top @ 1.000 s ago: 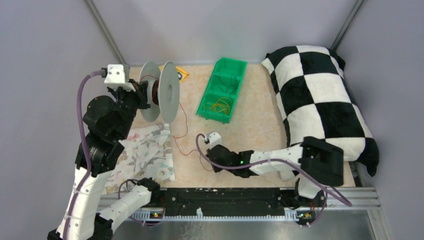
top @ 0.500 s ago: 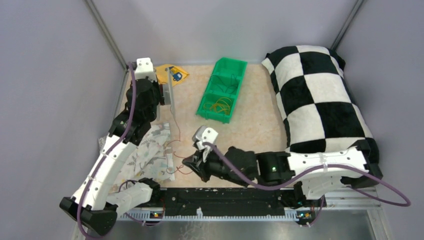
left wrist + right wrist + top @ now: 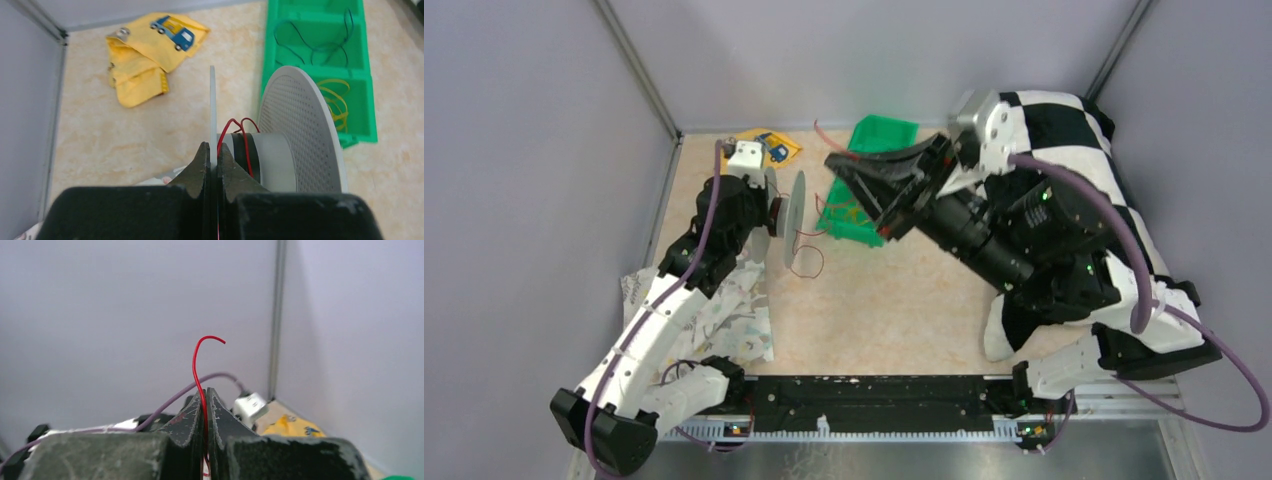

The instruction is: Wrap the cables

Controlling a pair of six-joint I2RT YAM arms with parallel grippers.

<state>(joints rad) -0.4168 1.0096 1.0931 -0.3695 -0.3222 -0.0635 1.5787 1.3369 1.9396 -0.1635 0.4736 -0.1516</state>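
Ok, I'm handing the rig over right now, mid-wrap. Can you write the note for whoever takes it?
Claws: the left claw is shut on the near flange of the grey spool, holding it on edge. The right claw is shut on the red wire close to its free end and is raised high; the tip curls out above the fingertips.
Done: a few turns of wire sit on the spool's hub.
Left: a loose loop of slack hangs beside the spool in the top view. It probably needs winding on, then the end secured.
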